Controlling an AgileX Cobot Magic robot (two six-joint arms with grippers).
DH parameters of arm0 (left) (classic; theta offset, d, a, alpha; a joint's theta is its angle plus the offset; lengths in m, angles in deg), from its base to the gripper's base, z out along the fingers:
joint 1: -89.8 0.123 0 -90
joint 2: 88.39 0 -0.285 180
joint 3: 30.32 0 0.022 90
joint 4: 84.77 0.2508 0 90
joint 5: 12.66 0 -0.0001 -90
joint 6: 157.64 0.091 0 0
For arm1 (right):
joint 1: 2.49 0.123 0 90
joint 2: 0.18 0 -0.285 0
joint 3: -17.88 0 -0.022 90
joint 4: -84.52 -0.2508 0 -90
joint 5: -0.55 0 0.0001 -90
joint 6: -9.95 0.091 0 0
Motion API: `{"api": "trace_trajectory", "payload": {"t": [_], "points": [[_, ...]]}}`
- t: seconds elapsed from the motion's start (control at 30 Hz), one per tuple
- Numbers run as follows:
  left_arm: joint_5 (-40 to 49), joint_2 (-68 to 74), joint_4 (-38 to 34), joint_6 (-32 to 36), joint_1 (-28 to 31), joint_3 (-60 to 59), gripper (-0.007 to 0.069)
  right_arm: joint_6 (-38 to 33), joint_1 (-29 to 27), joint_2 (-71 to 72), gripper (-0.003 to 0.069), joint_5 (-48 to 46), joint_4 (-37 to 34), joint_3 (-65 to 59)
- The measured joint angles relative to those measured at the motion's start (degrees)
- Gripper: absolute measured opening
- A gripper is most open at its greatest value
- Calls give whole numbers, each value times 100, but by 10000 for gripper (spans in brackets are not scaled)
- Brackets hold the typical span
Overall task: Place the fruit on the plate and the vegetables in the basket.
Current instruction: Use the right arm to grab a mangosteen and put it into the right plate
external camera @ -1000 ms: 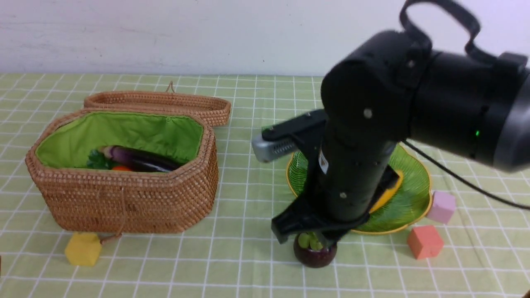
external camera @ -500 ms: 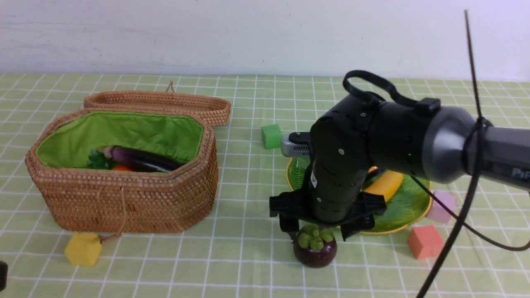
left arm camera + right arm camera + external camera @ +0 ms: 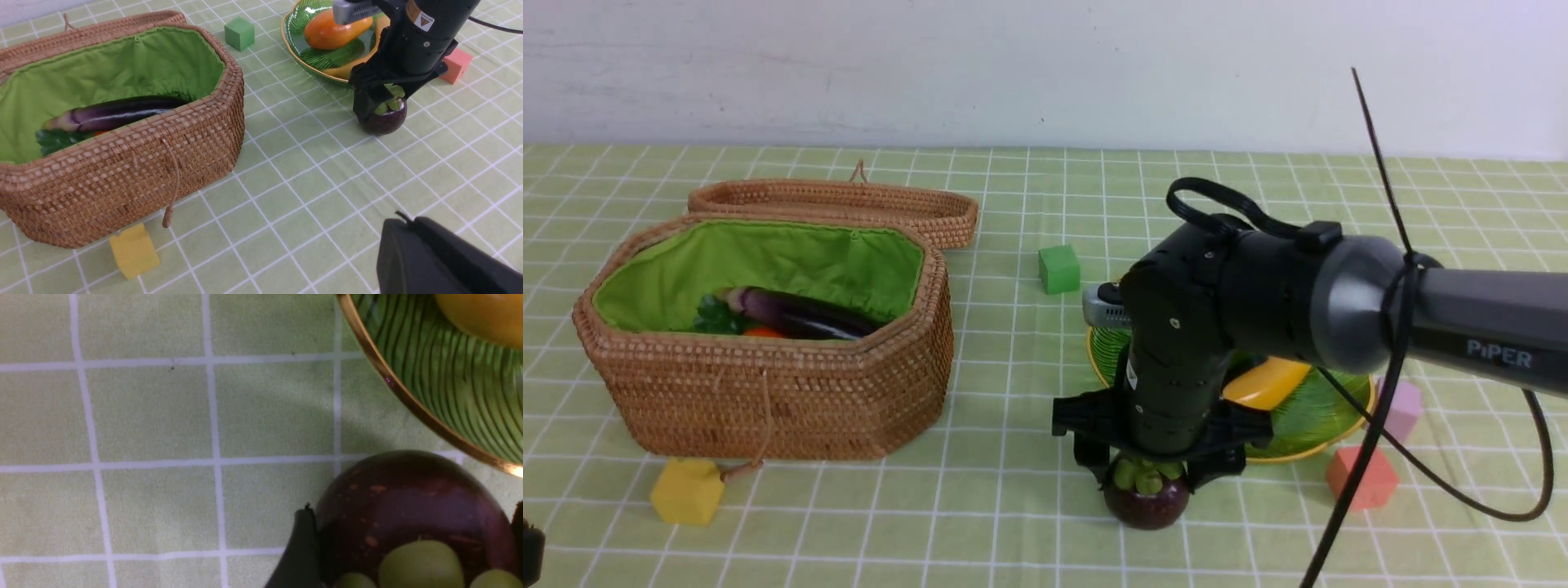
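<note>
The dark purple mangosteen (image 3: 1145, 506) with its green cap stands on the cloth just in front of the green plate (image 3: 1327, 412). My right gripper (image 3: 1156, 474) hangs straight down over it, open, one finger on each side of the fruit (image 3: 408, 498) with a small gap. The yellow banana (image 3: 1262, 382) and orange mango (image 3: 331, 32) lie on the plate. The wicker basket (image 3: 768, 392) at the left holds the purple eggplant (image 3: 800, 314) and the carrot (image 3: 762, 332) with its leaves. My left gripper (image 3: 402, 220) is shut and empty, held high at the near left.
The basket's lid (image 3: 833, 204) lies flat behind it. Small cubes are scattered about: yellow (image 3: 686, 490) by the basket's front, green (image 3: 1058, 269) behind the plate, pink (image 3: 1401, 408) and salmon (image 3: 1360, 478) right of the plate. A black cable (image 3: 1380, 392) crosses the right foreground.
My right arm has come down over the mangosteen. Its jaws have spread from nearly shut to wide and now reach down both sides of the fruit. The left arm has not moved.
</note>
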Motion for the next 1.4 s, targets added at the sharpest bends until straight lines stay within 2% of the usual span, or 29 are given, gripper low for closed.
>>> {"api": "trace_trajectory", "payload": {"t": [0.57,0.83,1.0,1.13,1.23,1.4], "points": [[90,0,-21,131,0,0,-1,-40,0,-255,587,109,118,53],[84,0,-17,137,0,0,-3,-923,-11,-199,587,121,-359,53],[84,0,-17,149,0,0,-5,-1342,-11,-109,587,-208,-691,53],[84,0,-17,150,0,0,-5,-1991,-5,331,587,-520,-1035,269],[79,0,-17,155,0,0,-5,-2244,-122,703,584,-514,-848,540],[39,0,-17,261,0,0,-5,-2321,-804,842,584,-321,-258,866]]}}
